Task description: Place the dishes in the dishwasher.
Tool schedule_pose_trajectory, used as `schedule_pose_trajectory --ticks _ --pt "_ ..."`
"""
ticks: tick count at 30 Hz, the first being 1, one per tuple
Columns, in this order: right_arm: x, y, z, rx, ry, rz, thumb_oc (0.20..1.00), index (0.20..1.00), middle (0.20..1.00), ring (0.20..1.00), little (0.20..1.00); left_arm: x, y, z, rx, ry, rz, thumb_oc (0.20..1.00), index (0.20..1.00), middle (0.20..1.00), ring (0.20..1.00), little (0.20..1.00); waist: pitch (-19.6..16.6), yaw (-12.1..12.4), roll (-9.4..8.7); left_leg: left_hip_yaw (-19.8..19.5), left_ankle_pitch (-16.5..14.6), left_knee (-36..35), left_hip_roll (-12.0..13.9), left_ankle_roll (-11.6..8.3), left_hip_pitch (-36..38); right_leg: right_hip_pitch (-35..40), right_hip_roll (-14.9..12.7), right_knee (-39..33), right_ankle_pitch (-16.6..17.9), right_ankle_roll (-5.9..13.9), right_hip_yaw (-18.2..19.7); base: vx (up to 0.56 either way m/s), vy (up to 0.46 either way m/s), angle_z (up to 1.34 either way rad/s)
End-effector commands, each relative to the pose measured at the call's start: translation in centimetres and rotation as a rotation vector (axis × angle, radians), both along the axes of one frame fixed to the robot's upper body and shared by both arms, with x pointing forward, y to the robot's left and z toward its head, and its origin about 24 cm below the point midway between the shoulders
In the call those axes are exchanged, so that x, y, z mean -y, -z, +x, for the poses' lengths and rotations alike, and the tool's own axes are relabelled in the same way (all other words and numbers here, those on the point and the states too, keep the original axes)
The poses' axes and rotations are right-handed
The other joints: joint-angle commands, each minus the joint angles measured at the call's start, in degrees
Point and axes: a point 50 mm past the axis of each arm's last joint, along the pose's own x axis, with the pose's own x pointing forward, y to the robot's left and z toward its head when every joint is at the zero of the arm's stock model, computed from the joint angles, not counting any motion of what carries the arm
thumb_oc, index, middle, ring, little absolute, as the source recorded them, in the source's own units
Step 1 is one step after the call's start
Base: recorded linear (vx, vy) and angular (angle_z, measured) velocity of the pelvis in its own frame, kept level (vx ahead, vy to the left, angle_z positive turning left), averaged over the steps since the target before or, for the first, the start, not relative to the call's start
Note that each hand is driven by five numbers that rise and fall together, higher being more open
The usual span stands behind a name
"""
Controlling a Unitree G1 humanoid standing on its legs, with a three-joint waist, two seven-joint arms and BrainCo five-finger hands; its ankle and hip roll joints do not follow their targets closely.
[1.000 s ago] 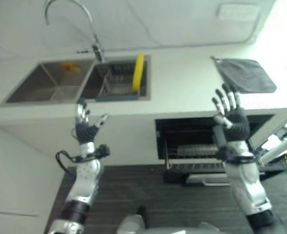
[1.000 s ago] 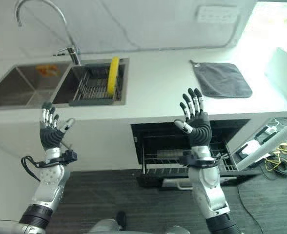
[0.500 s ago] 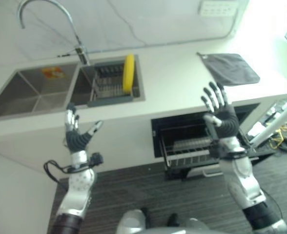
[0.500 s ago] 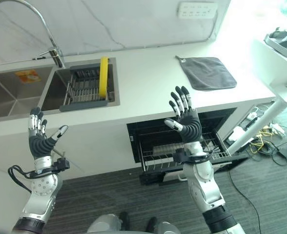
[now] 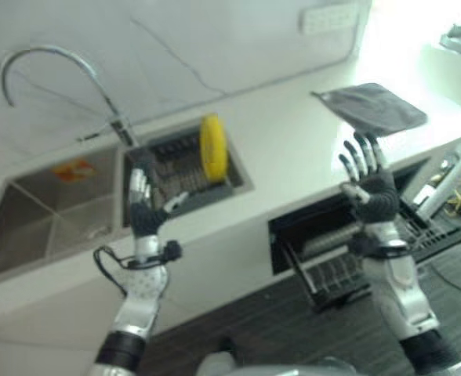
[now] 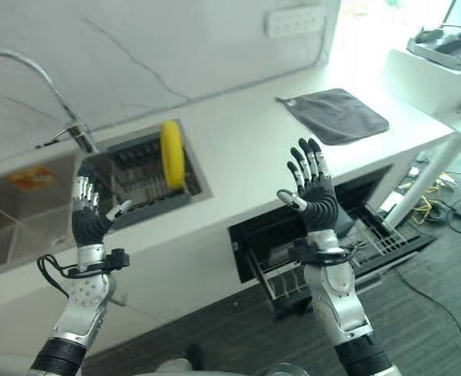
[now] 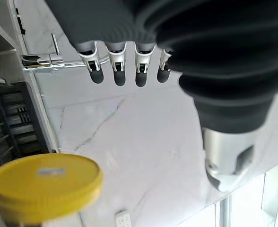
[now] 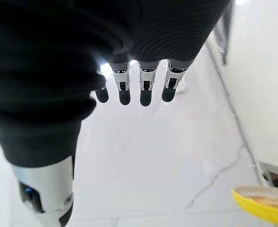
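Since half a second ago our view has swung and tilted, so the counter now runs on a slant, while our two raised hands keep much the same pose in front of it. The yellow plate [image 6: 172, 154] stands on edge in the dark dish rack [image 6: 140, 182] set in the right basin of the sink [image 5: 54, 215], just right of the curved faucet [image 5: 54, 74]; we see the same plate's rim in the left wrist view. Our left hand [image 6: 89, 223] is held up in front of the sink's edge, fingers straight and thumb out, holding nothing. Our right hand [image 6: 317, 200] is raised over the open dishwasher [image 6: 309, 243] below the counter, fingers spread and relaxed, also empty. The dishwasher's wire rack [image 5: 332, 270] is pulled forward; something pale may lie in it, though we cannot make it out. A grey cloth [image 6: 336, 115] lies flat on the white counter [image 6: 246, 141] to the right, well apart from the sink. A white wall outlet [image 6: 293, 21] sits on the marble backsplash above.
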Motion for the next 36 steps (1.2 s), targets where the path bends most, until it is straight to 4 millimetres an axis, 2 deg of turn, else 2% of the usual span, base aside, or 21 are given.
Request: schedule_pose_trajectory --ticks 1,3,4,5,6,7,10,15,22,26,27,32,35,36 --pt "0.3 -3.4 -0.6 0.19 0.034 -0.018 1.0 1.0 1.0 1.0 1.0 -0.4 -3.1 0.3 0.143 0.023 0.063 1.0 1.0 1.0 1.0 1.0 -0.7 1.1 0.24 -3.5 -1.7 1.4 5.4 -1.58 1.5 -0.4 4.4 0.2 2.0 0.88 -1.1 0.07 0.257 0.25" --pt "0.1 -3.3 -0.6 0.182 0.001 -0.008 1.0 1.0 1.0 1.0 1.0 -0.5 -3.4 0.5 0.145 0.024 0.09 1.0 1.0 1.0 1.0 1.0 -1.0 1.5 -0.43 -3.3 -2.7 1.0 3.8 -0.14 1.7 -1.0 2.8 0.2 4.8 1.81 -1.1 0.03 0.179 0.07" --pt "-0.3 -3.4 -0.5 0.175 -0.048 -0.003 1.0 1.0 1.0 1.0 1.0 -0.7 -3.6 0.4 0.151 0.03 0.1 1.0 1.0 1.0 1.0 1.0 -1.1 2.5 -0.69 -1.8 -3.1 0.6 3.9 0.24 2.0 -2.0 2.7 1.5 5.3 2.21 -2.8 -0.06 0.053 -0.16" --pt "-1.3 -3.4 0.1 0.167 -0.107 0.003 1.0 1.0 1.0 1.0 1.0 -0.8 -3.9 0.2 0.155 0.032 0.105 1.0 1.0 1.0 1.0 1.0 -1.0 4.6 -1.05 0.6 -3.2 0.7 4.1 0.32 1.9 -1.8 2.7 0.7 5.5 2.28 -6.9 -0.08 -0.002 -0.38" --pt "-1.7 -3.5 0.3 0.17 -0.121 -0.001 1.0 1.0 1.0 1.0 1.0 -0.8 -4.0 0.1 0.156 0.036 0.108 1.0 1.0 1.0 1.0 1.0 -1.0 5.2 -1.07 0.9 -2.9 0.3 4.3 0.3 2.0 -1.7 2.2 0.2 6.0 2.17 -7.5 -0.1 -0.099 -0.85" --pt "-2.4 -3.9 0.6 0.19 -0.13 -0.011 1.0 1.0 1.0 1.0 1.0 -0.7 -4.2 0.1 0.16 0.045 0.11 1.0 1.0 1.0 1.0 1.0 -0.8 6.1 -0.96 1.4 -2.1 -0.3 4.8 -0.09 1.8 -1.0 2.7 -1.6 4.9 1.68 -8.6 -0.07 -0.118 -1.04" --pt "-2.9 -4.8 1.3 0.208 -0.108 -0.021 1.0 1.0 1.0 1.0 1.0 -0.7 -4.0 -0.1 0.138 0.066 0.074 1.0 1.0 1.0 1.0 1.0 -1.4 7.5 -1.26 2.6 -1.0 -0.5 5.8 -1.58 1.0 1.4 3.8 -7.1 5.5 1.77 -11.1 -0.05 -0.116 -0.24" --pt "-2.7 -6.2 1.8 0.242 -0.093 -0.011 1.0 1.0 1.0 1.0 1.0 0.0 -3.4 -0.2 0.114 0.099 0.059 1.0 1.0 1.0 1.0 1.0 -1.9 8.1 -1.6 3.4 -0.1 -0.4 6.8 -2.64 0.1 3.3 4.8 -11.1 6.5 1.55 -12.4 -0.05 -0.045 -0.04" --pt "-2.6 -5.9 2.2 0.198 -0.074 -0.034 1.0 1.0 1.0 1.0 1.0 0.7 -2.4 -0.2 0.047 0.166 0.064 1.0 1.0 1.0 1.0 1.0 -2.6 8.6 -1.73 2.9 -0.2 -0.4 6.8 -2.7 0.2 4.4 5.4 -12.0 6.4 1.04 -13.1 0.0 -0.003 0.03" --pt "-2.3 -6.5 3.2 0.188 -0.059 -0.064 1.0 1.0 1.0 1.0 1.0 2.4 -0.8 -0.2 -0.072 0.342 0.065 1.0 1.0 1.0 1.0 1.0 -2.8 9.5 -1.81 1.4 -0.5 -0.8 6.4 -2.69 0.4 5.0 5.8 -12.8 6.8 0.85 -13.5 0.03 -0.001 0.26" --pt "-2.0 -6.8 3.7 0.186 -0.061 -0.065 1.0 1.0 1.0 1.0 1.0 3.3 -0.2 -0.2 -0.122 0.449 0.061 1.0 1.0 1.0 1.0 1.0 -2.8 9.8 -1.9 1.1 -0.5 -0.9 6.4 -2.73 0.4 5.1 5.9 -12.8 6.9 0.87 -13.9 0.03 -0.01 0.35" --pt "-1.7 -8.9 5.7 0.196 -0.071 -0.068 1.0 1.0 1.0 1.0 1.0 6.7 2.3 -1.3 -0.281 0.739 0.012 1.0 1.0 1.0 1.0 1.0 -2.5 11.0 -1.91 -0.2 -0.6 -1.2 5.9 -2.63 0.1 5.5 6.0 -13.0 7.0 0.89 -15.2 0.04 0.009 0.17" --pt "-1.8 -9.5 6.8 0.177 -0.085 -0.07 1.0 1.0 1.0 1.0 1.0 7.6 2.7 -1.7 -0.297 0.81 0.013 1.0 1.0 1.0 1.0 1.0 -2.4 11.5 -1.98 -0.3 -0.6 -1.2 5.8 -2.55 -0.1 5.7 5.8 -12.9 7.1 1.05 -15.9 0.06 0.021 0.19" --pt "-1.7 -9.7 7.3 0.167 -0.086 -0.067 1.0 1.0 1.0 1.0 1.0 7.8 2.9 -1.8 -0.297 0.83 0.008 1.0 1.0 1.0 1.0 1.0 -2.4 11.8 -2.11 -1.0 -1.6 -1.2 6.0 -2.98 0.4 6.3 6.0 -13.1 6.3 1.57 -15.4 0.1 0.006 0.19"
